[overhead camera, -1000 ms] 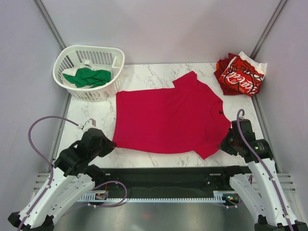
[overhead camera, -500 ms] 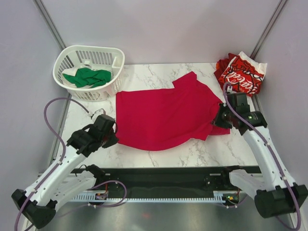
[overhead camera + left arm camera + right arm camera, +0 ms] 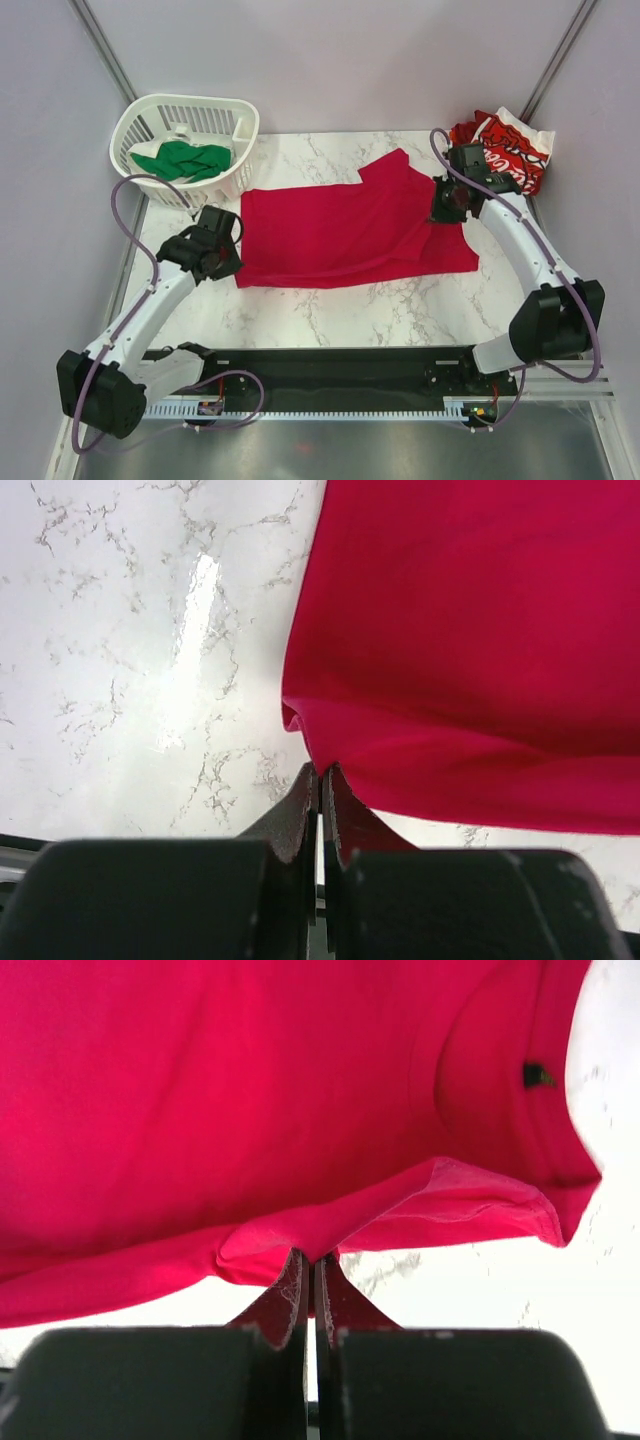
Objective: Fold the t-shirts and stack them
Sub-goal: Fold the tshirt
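The plain crimson-red t-shirt (image 3: pixel 345 228) lies on the marble table, its near edge folded up over the rest. My left gripper (image 3: pixel 232 252) is shut on the shirt's near left corner (image 3: pixel 310 742). My right gripper (image 3: pixel 440 212) is shut on the shirt's edge (image 3: pixel 290 1240) at its right side and holds it lifted over the body; the collar with a dark tag (image 3: pixel 538 1075) shows beyond. The red-and-white t-shirt with white script (image 3: pixel 500 155) lies crumpled at the far right corner. The green t-shirt (image 3: pixel 182 160) lies in the white basket (image 3: pixel 225 105).
The white slatted basket stands at the far left corner, partly off the table. Bare marble (image 3: pixel 400 310) stretches between the shirt and the near edge. Grey walls close in on both sides.
Both grippers have moved away from the near edge toward the far side, carrying the red shirt's near edge up and over its body. The shirt now looks shorter front to back.
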Controlling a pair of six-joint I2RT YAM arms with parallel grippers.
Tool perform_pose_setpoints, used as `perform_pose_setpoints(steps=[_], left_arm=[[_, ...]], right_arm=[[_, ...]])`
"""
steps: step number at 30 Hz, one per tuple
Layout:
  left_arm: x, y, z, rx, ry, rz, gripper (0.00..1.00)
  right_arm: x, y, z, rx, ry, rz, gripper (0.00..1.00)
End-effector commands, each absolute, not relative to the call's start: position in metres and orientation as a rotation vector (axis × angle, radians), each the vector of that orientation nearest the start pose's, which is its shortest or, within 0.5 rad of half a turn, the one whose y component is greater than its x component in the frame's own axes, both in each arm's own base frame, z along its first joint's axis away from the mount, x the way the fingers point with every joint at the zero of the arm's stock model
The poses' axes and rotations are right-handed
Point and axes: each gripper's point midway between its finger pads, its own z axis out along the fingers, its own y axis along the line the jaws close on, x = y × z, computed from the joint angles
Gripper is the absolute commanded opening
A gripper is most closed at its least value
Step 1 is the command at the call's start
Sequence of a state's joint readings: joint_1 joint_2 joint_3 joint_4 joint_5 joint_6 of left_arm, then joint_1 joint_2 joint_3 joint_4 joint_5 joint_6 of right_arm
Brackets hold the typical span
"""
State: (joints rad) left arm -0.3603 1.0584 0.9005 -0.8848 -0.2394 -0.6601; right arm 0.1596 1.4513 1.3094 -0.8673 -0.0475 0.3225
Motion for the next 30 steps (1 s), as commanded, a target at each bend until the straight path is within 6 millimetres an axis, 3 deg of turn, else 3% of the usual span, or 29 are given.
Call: perform_pose_setpoints(steps=[1, 3, 10, 13, 14, 15, 16, 17, 18, 20, 22, 24, 30], left_arm=[[0.253, -0.072, 0.145, -0.358, 2.491, -0.103, 0.02], [0.257, -0.071, 0.139, -0.342, 2.513, -0.088, 0.02], [0.279, -0.072, 0.110, -0.336, 2.594, -0.082, 0.02], [0.294, -0.069, 0.095, -0.364, 2.628, -0.083, 0.02], [0.299, -0.069, 0.093, -0.365, 2.631, -0.081, 0.03], [0.310, -0.070, 0.097, -0.357, 2.619, -0.096, 0.03], [0.315, -0.069, 0.086, -0.361, 2.656, -0.076, 0.03], [0.321, -0.068, 0.084, -0.358, 2.662, -0.066, 0.03], [0.333, -0.069, 0.087, -0.333, 2.654, -0.063, 0.04], [0.344, -0.065, 0.074, -0.336, 2.694, -0.032, 0.04], [0.358, -0.065, 0.079, -0.340, 2.683, -0.076, 0.04], [0.366, -0.067, 0.081, -0.332, 2.681, -0.092, 0.03], [0.369, -0.063, 0.072, -0.341, 2.697, -0.063, 0.04]], right_arm=[[0.359, 0.080, 0.182, 0.160, 2.536, 0.250, 0.00], [0.365, 0.082, 0.180, 0.166, 2.544, 0.253, 0.00], [0.385, 0.071, 0.135, 0.199, 2.649, 0.124, 0.00], [0.399, 0.072, 0.121, 0.236, 2.667, 0.110, 0.00], [0.408, 0.070, 0.124, 0.255, 2.646, 0.088, 0.00], [0.413, 0.068, 0.113, 0.267, 2.666, 0.063, 0.00], [0.418, 0.066, 0.110, 0.275, 2.665, 0.042, 0.00], [0.427, 0.064, 0.113, 0.282, 2.648, 0.015, 0.00], [0.432, 0.056, 0.103, 0.309, 2.656, -0.048, 0.00], [0.441, 0.048, 0.104, 0.332, 2.643, -0.124, 0.00], [0.444, 0.036, 0.098, 0.358, 2.649, -0.216, 0.00], [0.446, 0.029, 0.105, 0.378, 2.633, -0.243, 0.00], [0.456, 0.028, 0.116, 0.360, 2.601, -0.216, 0.01]])
